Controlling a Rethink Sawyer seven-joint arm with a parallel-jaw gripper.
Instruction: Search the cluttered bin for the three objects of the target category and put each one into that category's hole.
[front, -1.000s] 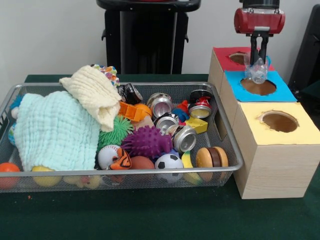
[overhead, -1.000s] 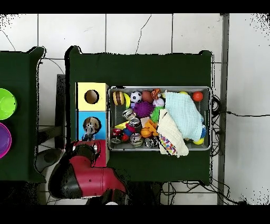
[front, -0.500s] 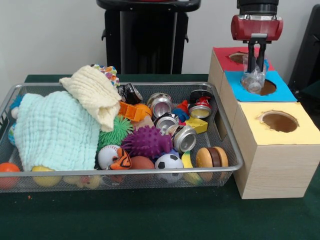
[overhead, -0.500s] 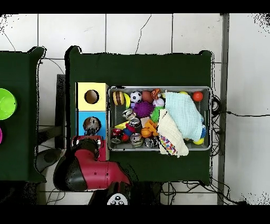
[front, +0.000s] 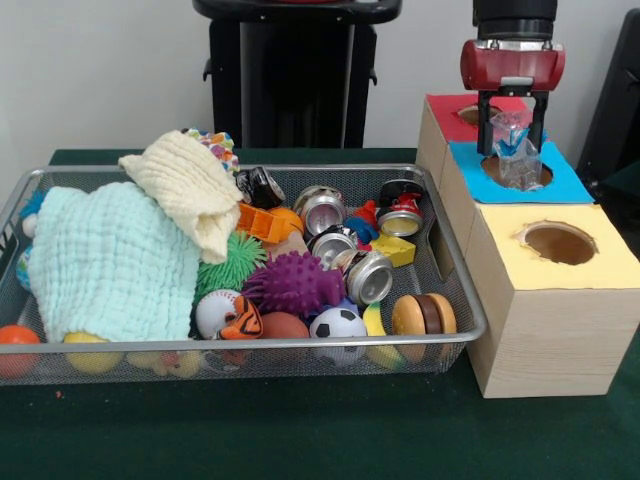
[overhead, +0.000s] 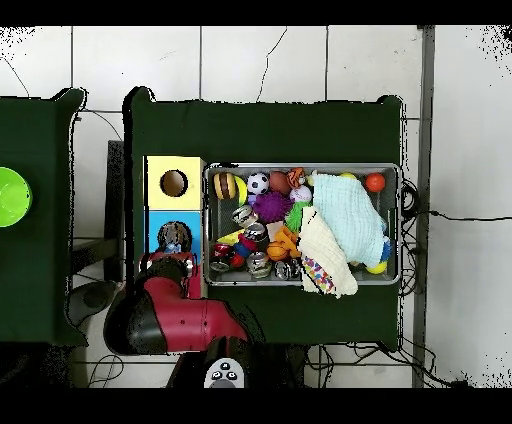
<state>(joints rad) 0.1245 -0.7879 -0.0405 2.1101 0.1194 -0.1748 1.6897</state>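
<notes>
A crumpled clear plastic bottle (front: 518, 162) stands upright in the hole of the blue box (front: 570, 187), its lower end inside the opening. My gripper (front: 513, 148) hangs just above that hole, open, one finger on each side of the bottle and apart from it. From overhead the bottle (overhead: 174, 238) shows inside the blue box's hole, with the gripper (overhead: 172, 262) at its edge. The wire bin (front: 455, 262) holds crushed metal cans (front: 369, 277), several balls, a purple spiky ball (front: 292, 283) and toy food.
A red box (front: 445, 118) stands behind the blue one and a yellow box (front: 590, 262) with an empty hole in front. A mint cloth (front: 110, 262) and a cream cloth (front: 190, 190) cover the bin's left half. A green dish (overhead: 12, 196) sits on the side table.
The fingers, shut on the bottle a second ago, have spread apart and let it go. The bottle has dropped lower into the blue box's hole.
</notes>
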